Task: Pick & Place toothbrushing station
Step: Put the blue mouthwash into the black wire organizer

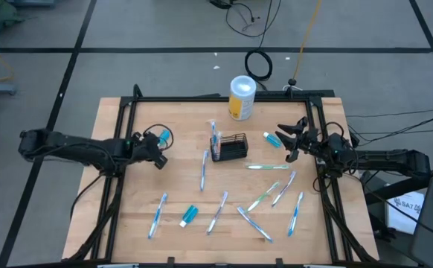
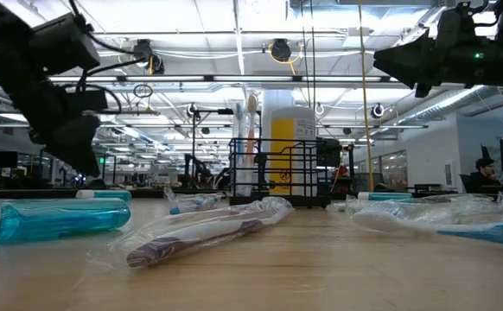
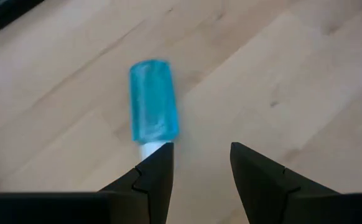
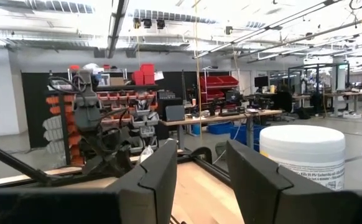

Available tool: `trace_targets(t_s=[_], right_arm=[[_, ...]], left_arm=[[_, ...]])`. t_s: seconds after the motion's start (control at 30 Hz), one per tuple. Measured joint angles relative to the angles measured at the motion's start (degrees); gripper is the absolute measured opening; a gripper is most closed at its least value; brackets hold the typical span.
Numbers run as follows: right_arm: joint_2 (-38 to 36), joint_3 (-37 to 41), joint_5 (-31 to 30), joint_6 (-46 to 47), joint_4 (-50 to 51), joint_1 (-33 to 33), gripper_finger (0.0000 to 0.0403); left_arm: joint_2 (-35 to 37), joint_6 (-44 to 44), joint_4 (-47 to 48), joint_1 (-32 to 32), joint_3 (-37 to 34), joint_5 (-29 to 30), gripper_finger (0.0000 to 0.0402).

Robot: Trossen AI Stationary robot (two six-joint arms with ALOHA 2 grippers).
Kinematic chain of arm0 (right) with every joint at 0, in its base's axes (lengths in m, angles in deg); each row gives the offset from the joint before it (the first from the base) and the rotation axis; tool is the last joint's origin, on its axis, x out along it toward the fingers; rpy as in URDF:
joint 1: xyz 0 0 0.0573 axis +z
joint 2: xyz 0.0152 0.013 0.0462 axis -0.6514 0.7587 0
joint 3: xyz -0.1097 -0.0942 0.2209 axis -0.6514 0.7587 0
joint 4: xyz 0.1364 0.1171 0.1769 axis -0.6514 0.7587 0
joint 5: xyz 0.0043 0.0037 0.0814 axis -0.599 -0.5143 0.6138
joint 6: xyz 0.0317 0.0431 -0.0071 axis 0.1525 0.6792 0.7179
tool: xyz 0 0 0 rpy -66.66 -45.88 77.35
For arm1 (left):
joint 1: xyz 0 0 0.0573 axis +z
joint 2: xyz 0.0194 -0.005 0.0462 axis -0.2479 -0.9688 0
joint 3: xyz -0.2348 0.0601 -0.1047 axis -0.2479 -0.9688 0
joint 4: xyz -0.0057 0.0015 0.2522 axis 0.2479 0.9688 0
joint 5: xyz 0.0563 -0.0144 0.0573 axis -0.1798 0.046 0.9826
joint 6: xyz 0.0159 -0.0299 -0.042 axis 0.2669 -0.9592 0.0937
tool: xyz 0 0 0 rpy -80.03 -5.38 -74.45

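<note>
- The small black wire-mesh basket (image 1: 232, 146) sits mid-table, a touch toward 12 o'clock from centre, upright, with a toothbrush (image 1: 215, 138) standing at its 9 o'clock end.
- At its 12 o'clock I see the white-and-yellow cylindrical canister (image 1: 242, 97), set apart from it.
- Wrapped toothbrushes (image 1: 263, 196) are scattered from 3 to 7 o'clock of it.
- My left gripper (image 1: 159, 151) hovers at its 9 o'clock, jaws parted with nothing between them, right by a translucent blue tube (image 3: 152, 107).
- My right gripper (image 1: 289, 138) hangs at 3 o'clock, fingers apart, also gripping nothing.

Wire basket (image 2: 273, 170) behind wrapped toothbrush (image 2: 208, 231)
</note>
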Motion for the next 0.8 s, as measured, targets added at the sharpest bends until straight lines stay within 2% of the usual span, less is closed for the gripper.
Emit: trace_targets(t_s=[0.2,0.53,0.67,0.8], right_arm=[[0.08,0.0,0.0,0.1,0.04,0.0,0.013],[0.12,0.0,0.0,0.12,0.26,0.01,0.013],[0.13,0.0,0.0,0.12,0.28,0.0,0.013],[0.13,0.0,0.0,0.1,0.28,0.0,0.013]], left_arm=[[2.21,0.74,-1.66,4.29,-3.91,0.13,0.0166],[2.37,2.18,-16.12,9.38,-11.99,-0.59,0.0165],[2.37,2.08,-18.54,9.66,-13.65,-0.86,0.0165],[2.37,1.98,-19.13,9.66,-14.38,-2.1,0.0139]])
